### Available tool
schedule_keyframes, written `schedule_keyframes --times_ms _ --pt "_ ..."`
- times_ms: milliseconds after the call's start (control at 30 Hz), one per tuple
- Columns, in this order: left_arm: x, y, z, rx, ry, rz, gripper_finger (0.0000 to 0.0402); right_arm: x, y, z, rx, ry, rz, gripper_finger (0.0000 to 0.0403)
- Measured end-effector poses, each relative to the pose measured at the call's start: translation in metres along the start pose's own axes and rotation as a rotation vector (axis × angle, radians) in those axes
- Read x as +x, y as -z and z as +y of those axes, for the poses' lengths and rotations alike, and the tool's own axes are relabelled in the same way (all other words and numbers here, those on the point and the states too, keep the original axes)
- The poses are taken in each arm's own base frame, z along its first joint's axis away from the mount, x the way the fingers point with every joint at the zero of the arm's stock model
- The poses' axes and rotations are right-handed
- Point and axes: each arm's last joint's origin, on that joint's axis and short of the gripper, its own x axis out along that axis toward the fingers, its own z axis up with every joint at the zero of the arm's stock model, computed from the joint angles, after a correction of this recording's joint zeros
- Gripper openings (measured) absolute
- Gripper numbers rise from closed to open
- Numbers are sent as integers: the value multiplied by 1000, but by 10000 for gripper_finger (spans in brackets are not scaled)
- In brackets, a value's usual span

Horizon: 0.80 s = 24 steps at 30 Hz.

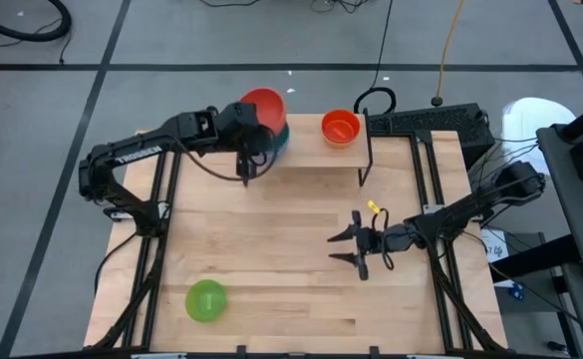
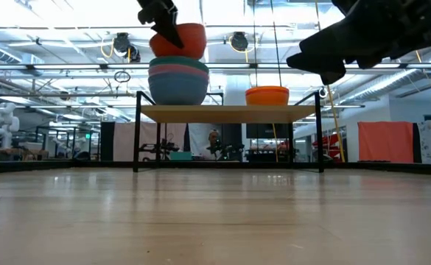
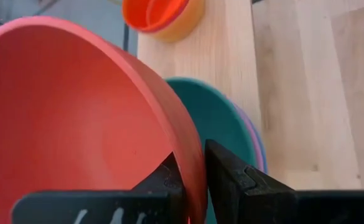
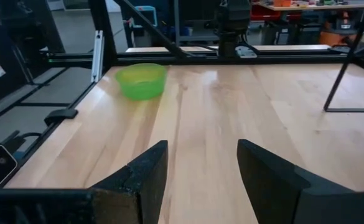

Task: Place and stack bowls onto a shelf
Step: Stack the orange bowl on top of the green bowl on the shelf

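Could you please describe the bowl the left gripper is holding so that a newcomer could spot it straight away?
Find the shelf at the table's far edge. On its left end stands a stack of bowls, with a lone orange bowl on its right end. The red bowl is the tilted one atop the stack, its rim pinched by the left gripper.

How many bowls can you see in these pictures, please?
6: a red bowl in the left gripper over a teal, pink and blue stack on the shelf; an orange bowl beside it; a green bowl on the table. Others may be hidden inside the stack.
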Motion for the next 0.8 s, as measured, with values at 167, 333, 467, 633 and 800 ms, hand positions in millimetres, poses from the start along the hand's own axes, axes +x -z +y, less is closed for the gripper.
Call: schedule_keyframes --times_ms 167,333,467,633,800 --pt "2 7 4 -34 48 15 47 2 2 1 -4 -2 -2 185" --pt "8 8 3 -31 60 38 47 2 0 1 -6 -6 -21 185" --pt "8 6 4 -41 50 24 47 2 -1 1 -5 -6 -24 185" --pt "8 7 3 -47 55 33 47 2 -1 1 -4 -6 -27 185" --pt "8 7 4 -58 39 35 88 2 -1 1 -2 -7 -32 185"
